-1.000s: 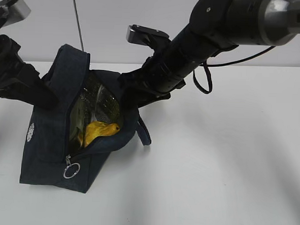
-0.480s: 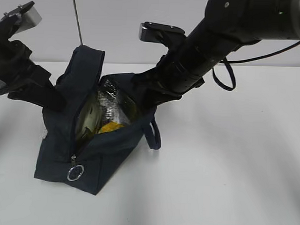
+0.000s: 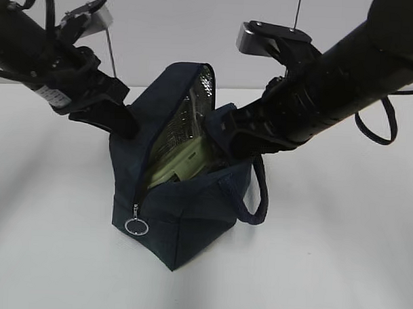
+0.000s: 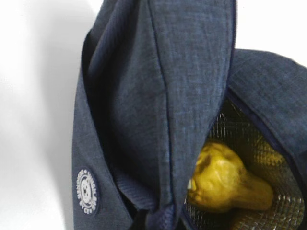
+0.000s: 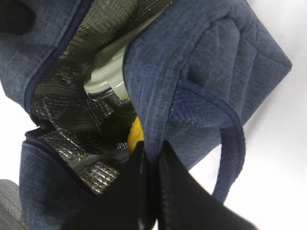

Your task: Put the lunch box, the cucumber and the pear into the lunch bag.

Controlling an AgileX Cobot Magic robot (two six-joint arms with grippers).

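On my exterior feed the lunch bag (image 3: 190,222) is dark navy with a fine woven grain, and its zipper line runs black down to a silver ring pull (image 3: 137,227) at about 7 o'clock of the bag. The lining (image 3: 184,120) I see through the mouth is silver foil with a small quilted grid. The lunch box (image 3: 182,164) inside shows a pale sage-green lid. My left wrist feed gives me the pear (image 4: 225,179), mottled yellow with olive shading, at 4 o'clock of the frame, and a round white-printed logo patch (image 4: 87,190) at 8 o'clock. Both arms are black; the table (image 3: 338,267) is plain white.
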